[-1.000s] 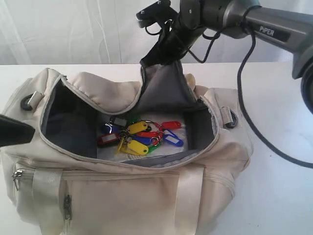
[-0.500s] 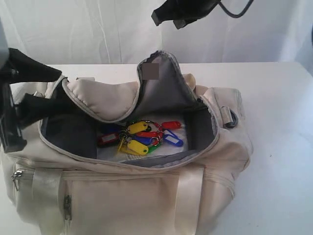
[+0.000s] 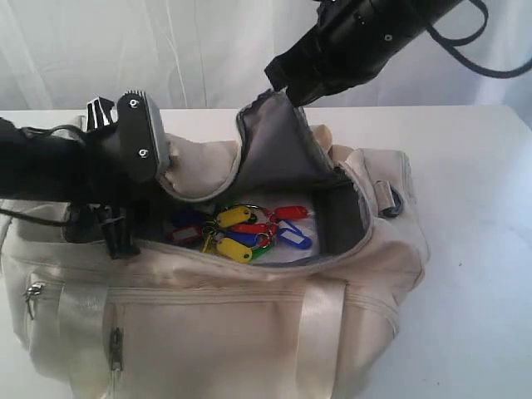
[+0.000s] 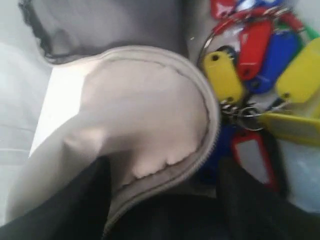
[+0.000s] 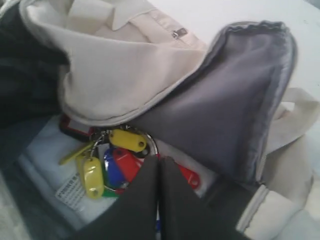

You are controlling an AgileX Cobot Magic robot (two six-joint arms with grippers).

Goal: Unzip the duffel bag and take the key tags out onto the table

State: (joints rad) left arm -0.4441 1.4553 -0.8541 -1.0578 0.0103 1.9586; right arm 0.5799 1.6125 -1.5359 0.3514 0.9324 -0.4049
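The cream duffel bag (image 3: 249,324) lies unzipped on the white table (image 3: 474,158), its grey-lined flap (image 3: 278,154) standing up at the back. The key tags (image 3: 241,231) rest on the bag's floor, bright red, yellow, blue and green (image 4: 255,55) (image 5: 122,160). My left gripper (image 3: 112,233) is open at the bag's left end, and its fingers (image 4: 90,200) straddle the folded flap's zipper edge (image 4: 200,150). My right gripper (image 3: 287,87) hangs just above the flap's peak; it is shut (image 5: 159,165) with nothing between its fingers, above the tags.
White curtain hangs behind the table. The bag's front has a satin handle (image 3: 320,332) and a pocket zip pull (image 3: 32,293). A dark ring (image 3: 392,199) sits at the bag's right end. Bare table lies to the right of the bag.
My left arm has swung in over the bag's left end and lowered its gripper onto the flap edge. My right gripper, which let go of the flap, has risen.
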